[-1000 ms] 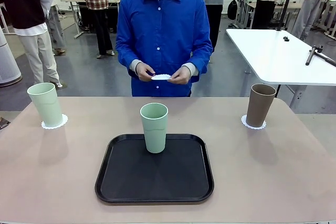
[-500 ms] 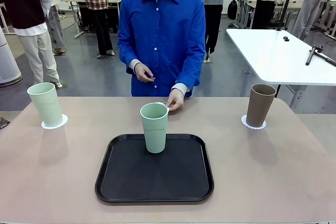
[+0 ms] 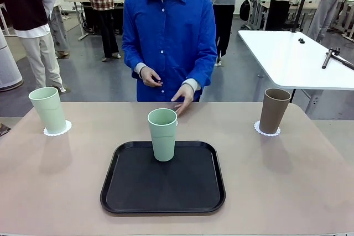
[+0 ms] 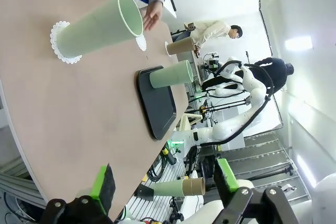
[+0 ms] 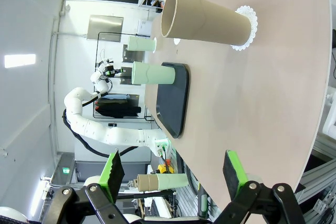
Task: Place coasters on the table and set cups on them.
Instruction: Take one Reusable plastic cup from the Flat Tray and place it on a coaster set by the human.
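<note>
We see three tall tapered cups: a pale mint cup (image 3: 48,109) on a lacy white coaster (image 3: 57,130) at ten o'clock from the black tray (image 3: 166,189), a brown cup (image 3: 274,110) on its own coaster (image 3: 267,131) at two o'clock, and a second mint cup (image 3: 162,134) upright on the tray's twelve o'clock edge. A third coaster (image 4: 140,43) lies bare on the table (image 3: 287,181), at twelve o'clock from the tray. The person's open hand (image 3: 181,99) hovers near it; the other hand (image 3: 149,75) curls at the waist. Our left gripper (image 4: 163,179) and right gripper (image 5: 173,169) both have their jaws spread, gripping nothing. A white table (image 3: 293,59) stands at one o'clock, with people standing around the grey-floored room.
</note>
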Robot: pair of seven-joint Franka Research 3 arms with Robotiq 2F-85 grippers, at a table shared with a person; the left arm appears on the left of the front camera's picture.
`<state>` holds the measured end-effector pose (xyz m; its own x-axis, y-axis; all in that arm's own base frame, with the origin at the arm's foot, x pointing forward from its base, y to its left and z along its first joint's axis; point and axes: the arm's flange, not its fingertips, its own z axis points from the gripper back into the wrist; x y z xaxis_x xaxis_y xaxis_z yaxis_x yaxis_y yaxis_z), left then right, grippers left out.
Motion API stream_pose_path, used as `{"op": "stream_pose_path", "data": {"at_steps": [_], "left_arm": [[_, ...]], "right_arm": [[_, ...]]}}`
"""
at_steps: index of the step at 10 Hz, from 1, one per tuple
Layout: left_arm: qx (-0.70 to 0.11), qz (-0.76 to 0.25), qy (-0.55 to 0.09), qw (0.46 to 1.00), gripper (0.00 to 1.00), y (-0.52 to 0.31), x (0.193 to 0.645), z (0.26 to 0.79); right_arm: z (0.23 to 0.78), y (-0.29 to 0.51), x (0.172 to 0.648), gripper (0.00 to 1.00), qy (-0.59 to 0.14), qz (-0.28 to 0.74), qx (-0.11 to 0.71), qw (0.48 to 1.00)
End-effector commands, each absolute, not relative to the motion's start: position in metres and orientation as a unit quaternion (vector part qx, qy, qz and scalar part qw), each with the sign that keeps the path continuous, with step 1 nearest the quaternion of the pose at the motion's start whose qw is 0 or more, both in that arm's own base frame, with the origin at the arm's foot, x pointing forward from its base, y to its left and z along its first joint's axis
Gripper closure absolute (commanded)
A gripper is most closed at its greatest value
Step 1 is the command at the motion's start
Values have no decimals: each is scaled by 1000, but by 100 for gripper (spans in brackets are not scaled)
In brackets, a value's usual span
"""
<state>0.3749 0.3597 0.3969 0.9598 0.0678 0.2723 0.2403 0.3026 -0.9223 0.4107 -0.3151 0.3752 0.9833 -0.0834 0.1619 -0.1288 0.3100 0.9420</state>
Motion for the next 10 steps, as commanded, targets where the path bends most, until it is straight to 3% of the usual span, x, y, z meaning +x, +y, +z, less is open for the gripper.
{"op": "stream_pose_path", "data": {"at_steps": [1, 10], "left_arm": [[-585, -52, -133, 798, 0, 360, 374, 397], [-585, -52, -133, 798, 0, 360, 374, 397]], "right_arm": [[376, -315, 411, 0, -91, 12, 584, 806], [376, -315, 411, 0, -91, 12, 584, 806]]}}
